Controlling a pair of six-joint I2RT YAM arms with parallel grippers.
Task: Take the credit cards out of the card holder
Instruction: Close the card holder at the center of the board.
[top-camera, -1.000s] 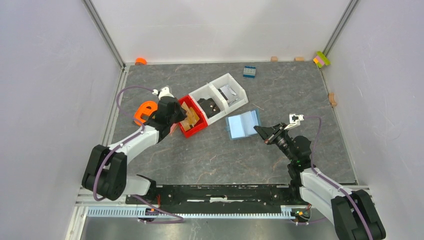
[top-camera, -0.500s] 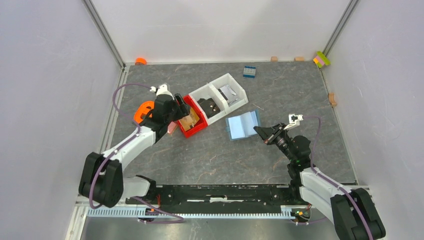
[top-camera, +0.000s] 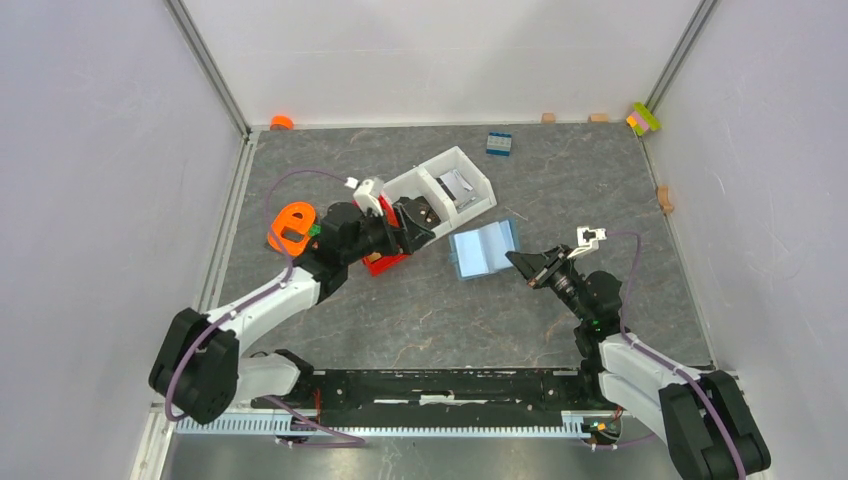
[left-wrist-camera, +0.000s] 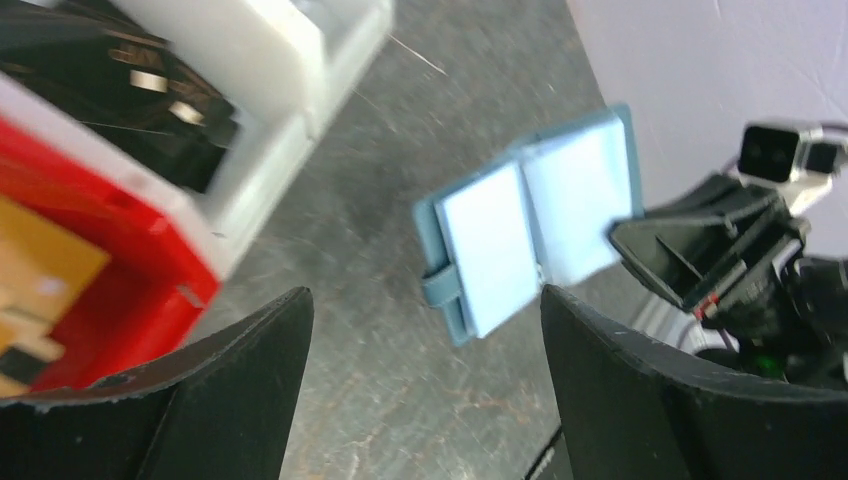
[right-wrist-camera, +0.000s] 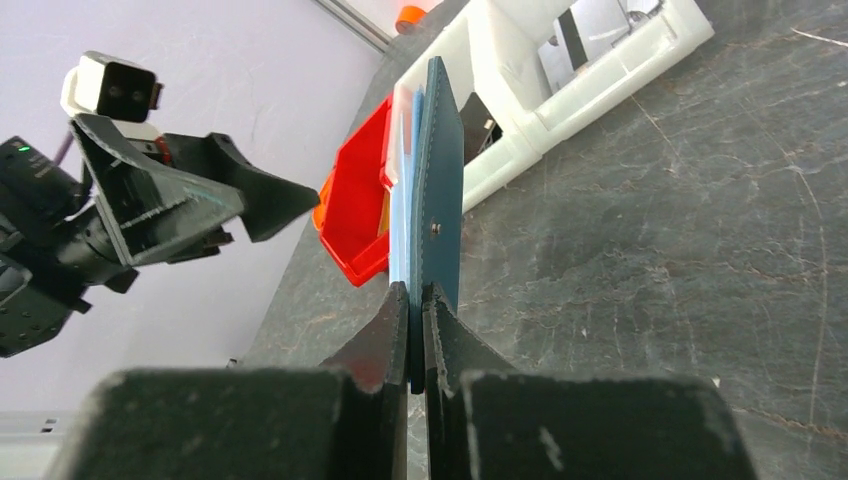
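The card holder (top-camera: 486, 249) is a teal wallet lying open with its pale-blue inside up, also seen in the left wrist view (left-wrist-camera: 530, 215). My right gripper (top-camera: 520, 262) is shut on its near right edge; in the right wrist view the card holder (right-wrist-camera: 440, 170) stands edge-on between the closed fingers of that gripper (right-wrist-camera: 415, 295). My left gripper (top-camera: 403, 233) hangs open over the red bin (top-camera: 385, 263), left of the card holder, with nothing between its fingers (left-wrist-camera: 425, 300). Tan credit cards (left-wrist-camera: 40, 285) lie in the red bin (left-wrist-camera: 110, 225).
A white two-compartment bin (top-camera: 470, 165) adjoins the red bin and holds dark items. An orange object (top-camera: 292, 226) sits at the left. A blue studded brick (top-camera: 498, 142) and small blocks (top-camera: 643, 118) lie near the back wall.
My left gripper has opened and swung right from over the red bin toward the card holder. The right gripper and the card holder have stayed put.
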